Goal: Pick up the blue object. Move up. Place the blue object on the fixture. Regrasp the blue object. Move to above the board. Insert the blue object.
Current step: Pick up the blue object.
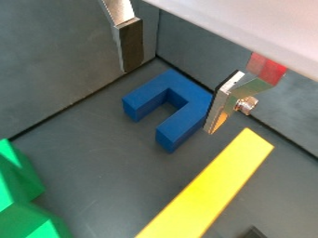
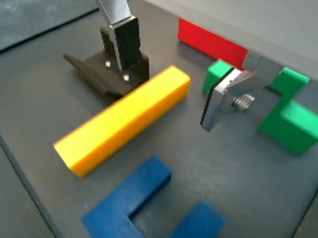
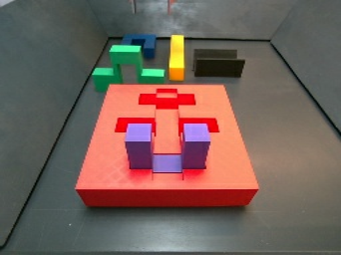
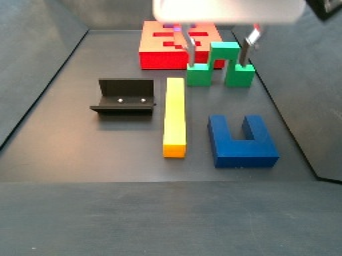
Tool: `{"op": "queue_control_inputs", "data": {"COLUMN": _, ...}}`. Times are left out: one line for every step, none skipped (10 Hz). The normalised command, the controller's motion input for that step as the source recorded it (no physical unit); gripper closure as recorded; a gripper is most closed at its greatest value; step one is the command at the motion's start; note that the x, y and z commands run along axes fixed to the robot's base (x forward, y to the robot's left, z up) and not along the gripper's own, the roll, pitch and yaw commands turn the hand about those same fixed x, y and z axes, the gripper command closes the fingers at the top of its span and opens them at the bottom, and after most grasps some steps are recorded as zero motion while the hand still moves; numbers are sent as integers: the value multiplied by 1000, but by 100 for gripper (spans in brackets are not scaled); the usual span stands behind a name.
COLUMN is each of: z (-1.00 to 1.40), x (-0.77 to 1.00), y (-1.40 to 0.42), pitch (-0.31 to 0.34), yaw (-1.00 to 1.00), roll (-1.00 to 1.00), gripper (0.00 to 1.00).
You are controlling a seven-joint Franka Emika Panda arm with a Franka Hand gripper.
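The blue object point(image 1: 168, 107) is a dark blue U-shaped block lying flat on the grey floor. It also shows in the wrist view point(image 2: 147, 212) and in both side views point(image 4: 242, 140) point(image 3: 139, 43). My gripper point(image 1: 180, 74) hangs open and empty well above it, with one silver finger point(image 1: 130, 45) on each side of the block in view. The gripper also shows in a side view point(image 4: 221, 40). The black fixture point(image 4: 123, 98) point(image 2: 106, 72) stands beyond the yellow bar. The red board point(image 3: 167, 149) holds a purple U-shaped block point(image 3: 167, 151) in a recess.
A long yellow bar point(image 4: 174, 115) point(image 2: 125, 123) lies between the blue object and the fixture. A green block stands between the blue object and the red board. Grey walls enclose the floor.
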Motion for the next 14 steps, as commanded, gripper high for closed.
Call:
{"op": "queue_control_inputs", "data": {"z": -720, "x": -263, "y": 206, "pitch": -171, "yaw": -97, "roll": 71, "gripper": 0}}
{"op": "queue_control_inputs", "data": {"z": -646, "x": -234, "y": 254, "pitch": -120, "yaw": -117, "roll": 64, "gripper": 0}}
{"op": "queue_control_inputs", "data": {"z": -534, "x": -26, "y": 260, "pitch": -71, "yaw": -97, "roll": 24, "gripper": 0}}
{"op": "queue_control_inputs", "data": {"z": -463, "x": 0, "y": 269, "pitch": -39, "yaw": -57, "roll": 0, "gripper": 0}}
{"op": "queue_control_inputs", "data": {"z": -446, "x": 0, "y": 271, "pitch": -34, "yaw": -34, "roll": 0, "gripper": 0}}
{"op": "queue_control_inputs", "data": {"z": -463, "x": 0, "y": 223, "pitch": -40, "yaw": -26, "roll": 0, "gripper": 0}}
{"op": "queue_control_inputs", "data": {"z": -426, "x": 0, "y": 217, "pitch": -30, "yaw": -14, "roll": 0, "gripper": 0}}
{"op": "queue_control_inputs", "data": {"z": -380, "x": 0, "y": 223, "pitch": -23, "yaw": 0, "roll": -11, "gripper": 0}}
{"op": "queue_control_inputs", "data": {"z": -311, "x": -77, "y": 214, "pitch": -36, "yaw": 0, "roll": -70, "gripper": 0}}
{"op": "queue_control_inputs", "data": {"z": -266, "x": -151, "y": 174, "pitch": -21, "yaw": 0, "roll": -153, "gripper": 0}}
{"op": "queue_control_inputs", "data": {"z": -231, "x": -100, "y": 183, "pitch": -3, "yaw": 0, "roll": -219, "gripper": 0}}
{"op": "queue_control_inputs", "data": {"z": -214, "x": 280, "y": 34, "pitch": 31, "yaw": -26, "roll": -213, "gripper": 0}}
{"op": "queue_control_inputs", "data": {"z": -223, "x": 443, "y": 3, "pitch": 80, "yaw": -103, "roll": -216, "gripper": 0}}
{"op": "queue_control_inputs", "data": {"z": -226, "x": 446, "y": 14, "pitch": 91, "yaw": -134, "roll": -229, "gripper": 0}}
